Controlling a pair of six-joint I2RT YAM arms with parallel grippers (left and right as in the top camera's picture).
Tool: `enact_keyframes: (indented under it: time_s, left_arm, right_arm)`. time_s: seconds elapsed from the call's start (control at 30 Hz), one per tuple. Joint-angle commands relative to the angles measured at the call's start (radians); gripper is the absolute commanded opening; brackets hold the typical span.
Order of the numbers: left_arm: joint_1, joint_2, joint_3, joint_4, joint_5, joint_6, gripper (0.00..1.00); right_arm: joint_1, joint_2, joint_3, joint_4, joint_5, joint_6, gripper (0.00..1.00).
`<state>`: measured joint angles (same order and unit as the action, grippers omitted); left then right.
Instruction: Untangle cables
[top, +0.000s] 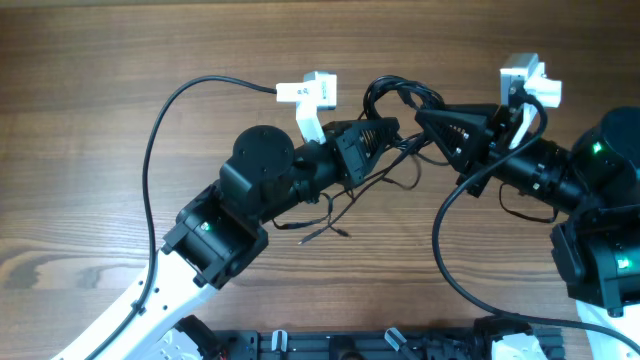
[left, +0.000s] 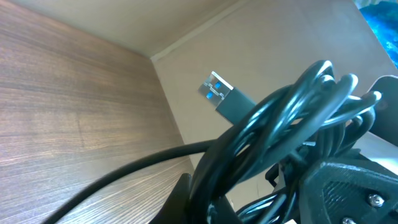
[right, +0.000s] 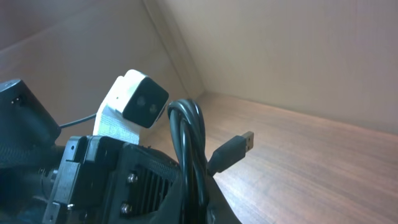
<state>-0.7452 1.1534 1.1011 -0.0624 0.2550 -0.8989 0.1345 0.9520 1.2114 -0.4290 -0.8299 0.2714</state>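
**Two-arm grasp on a knotted cable bundle, separation not yet begun**

The cable bundle (top: 400, 98) hangs between the two arms, lifted clear of the tabletop (top: 90, 60). The left arm (top: 255, 170) comes in from the bundle's left and the right arm (top: 545, 170) from its right. The left jaws appear closed on the bundle's left side. In the left wrist view several dark strands rise in a thick loop out of them. The right jaws taper to a closed tip at the bundle's right side. In the right wrist view a doubled strand stands up from between them. A flat metal plug (left: 217, 87) sticks out beyond the loop, free of the knot. Thin loose ends (top: 322, 228) trail below and to the left of the bundle, down onto the wood.

Judged step: both grips look set, but the loops are packed together, so the pulling apart has hardly started. The next move probably calls for drawing the jaws slowly away from each other. One free end, most likely the plug, must then be worked back through the loop. A hard pull risks tightening the knot.
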Motion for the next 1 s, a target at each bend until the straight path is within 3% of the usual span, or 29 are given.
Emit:
enact_keyframes:
  time_s: [0.0, 0.07, 0.2, 0.33, 0.6, 0.67, 0.73, 0.8, 0.97]
  left_arm:
    - [0.008, 0.006, 0.009, -0.008, -0.030, 0.090, 0.04]
    - [0.021, 0.004, 0.009, -0.044, -0.049, 0.108, 0.04]
    - [0.076, 0.003, 0.009, -0.155, -0.066, 0.111, 0.04]
    - [0.092, 0.003, 0.009, -0.201, -0.066, 0.110, 0.04]
    - [0.043, 0.003, 0.009, -0.161, -0.066, 0.109, 0.04]
    - [0.027, 0.003, 0.009, -0.126, -0.066, 0.106, 0.04]
    - [0.011, 0.004, 0.009, -0.080, -0.066, 0.106, 0.04]
    - [0.001, 0.004, 0.009, -0.047, -0.067, 0.106, 0.04]
    - [0.021, -0.010, 0.009, -0.042, -0.120, 0.106, 0.04]
  right_arm:
    - [-0.001, -0.003, 0.004, -0.036, 0.058, -0.023, 0.26]
    - [-0.001, -0.003, 0.004, -0.082, 0.142, -0.045, 0.50]
    - [-0.001, -0.003, 0.004, -0.157, 0.195, -0.208, 0.76]
    - [-0.001, -0.003, 0.004, -0.178, 0.194, -0.335, 0.81]
    - [-0.001, -0.002, 0.004, -0.184, 0.034, -0.459, 0.70]
    - [-0.001, -0.002, 0.004, -0.202, 0.035, -0.455, 0.53]
    - [-0.001, -0.002, 0.004, -0.231, 0.035, -0.432, 0.22]
    - [-0.001, -0.002, 0.004, -0.261, 0.038, -0.400, 0.05]
    - [-0.001, -0.003, 0.004, -0.329, 0.159, -0.361, 0.04]
